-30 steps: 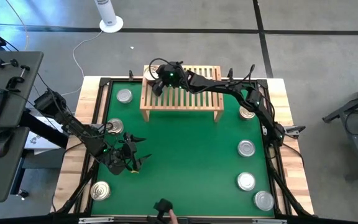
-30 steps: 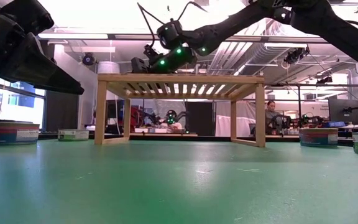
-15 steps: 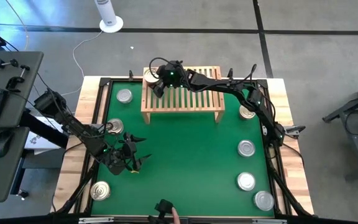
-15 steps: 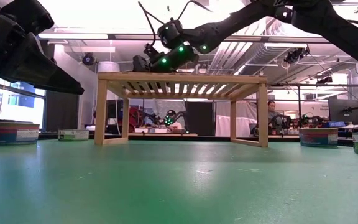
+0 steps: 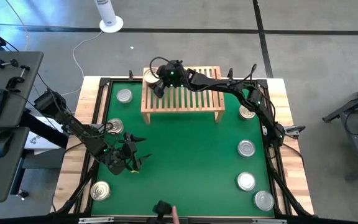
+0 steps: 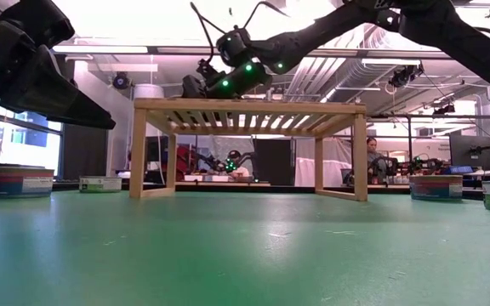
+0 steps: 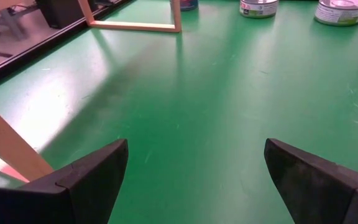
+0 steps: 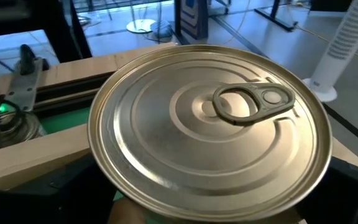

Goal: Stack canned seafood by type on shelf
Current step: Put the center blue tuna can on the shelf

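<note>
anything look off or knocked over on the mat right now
Nothing stands out. The shelf stands level on its legs, one gold-topped tin sits flat at its far left corner under the right end effector, and the other tins, like one on the right, rest upright on the mat.

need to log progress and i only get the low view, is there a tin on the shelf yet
Observer: Yes. The high view shows one gold-topped tin on the shelf, at its far left corner.
Operator: is the right gripper holding it
Observer: The right wrist view shows the tin between the right gripper fingers, which stand wide; whether they press it I cannot tell.
Operator: how many tins are off the shelf
Observer: Seven on the green mat: three along the left side, four along the right.
Operator: and the left arm
Observer: The left gripper is open over bare mat.
</note>
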Robot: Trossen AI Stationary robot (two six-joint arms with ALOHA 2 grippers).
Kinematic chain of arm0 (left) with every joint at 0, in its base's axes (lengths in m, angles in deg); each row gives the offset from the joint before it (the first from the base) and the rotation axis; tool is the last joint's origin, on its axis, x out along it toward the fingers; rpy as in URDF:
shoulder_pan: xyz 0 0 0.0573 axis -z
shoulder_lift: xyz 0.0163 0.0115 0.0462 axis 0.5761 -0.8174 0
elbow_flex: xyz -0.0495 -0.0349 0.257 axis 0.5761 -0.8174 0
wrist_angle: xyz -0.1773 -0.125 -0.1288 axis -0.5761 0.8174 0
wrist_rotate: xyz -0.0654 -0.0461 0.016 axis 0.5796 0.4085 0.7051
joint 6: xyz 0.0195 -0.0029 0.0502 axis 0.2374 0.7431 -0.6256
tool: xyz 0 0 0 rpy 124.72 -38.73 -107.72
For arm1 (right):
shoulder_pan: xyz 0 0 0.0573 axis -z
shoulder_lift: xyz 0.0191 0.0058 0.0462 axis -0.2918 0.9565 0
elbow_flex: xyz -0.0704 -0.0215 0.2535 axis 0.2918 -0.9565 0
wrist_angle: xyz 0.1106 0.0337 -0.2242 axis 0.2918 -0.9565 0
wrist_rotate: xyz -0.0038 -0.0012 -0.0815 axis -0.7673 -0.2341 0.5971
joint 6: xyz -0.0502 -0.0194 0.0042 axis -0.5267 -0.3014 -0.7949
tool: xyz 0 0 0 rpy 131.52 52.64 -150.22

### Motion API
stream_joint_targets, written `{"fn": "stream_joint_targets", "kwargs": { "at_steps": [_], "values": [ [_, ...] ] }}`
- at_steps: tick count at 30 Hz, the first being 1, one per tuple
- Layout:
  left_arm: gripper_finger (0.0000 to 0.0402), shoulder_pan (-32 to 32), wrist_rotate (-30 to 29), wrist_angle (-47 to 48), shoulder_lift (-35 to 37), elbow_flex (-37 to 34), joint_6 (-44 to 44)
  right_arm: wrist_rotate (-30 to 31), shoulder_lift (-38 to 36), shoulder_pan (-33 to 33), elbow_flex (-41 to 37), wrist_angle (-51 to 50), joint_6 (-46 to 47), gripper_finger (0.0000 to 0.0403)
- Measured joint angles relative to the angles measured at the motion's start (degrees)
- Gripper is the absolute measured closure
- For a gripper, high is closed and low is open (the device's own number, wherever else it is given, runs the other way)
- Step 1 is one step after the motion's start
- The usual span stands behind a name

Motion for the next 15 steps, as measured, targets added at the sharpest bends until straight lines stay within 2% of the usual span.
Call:
{"fn": "stream_joint_targets", "kwargs": {
  "at_steps": [15],
  "values": [
    [0.0037, 0.0, 0.0, 0.2, -0.02, -0.02, 0.0, -0.64, -2.29, -0.42, -0.28, -2.9, -3.64, 0.0003]
  ]
}}
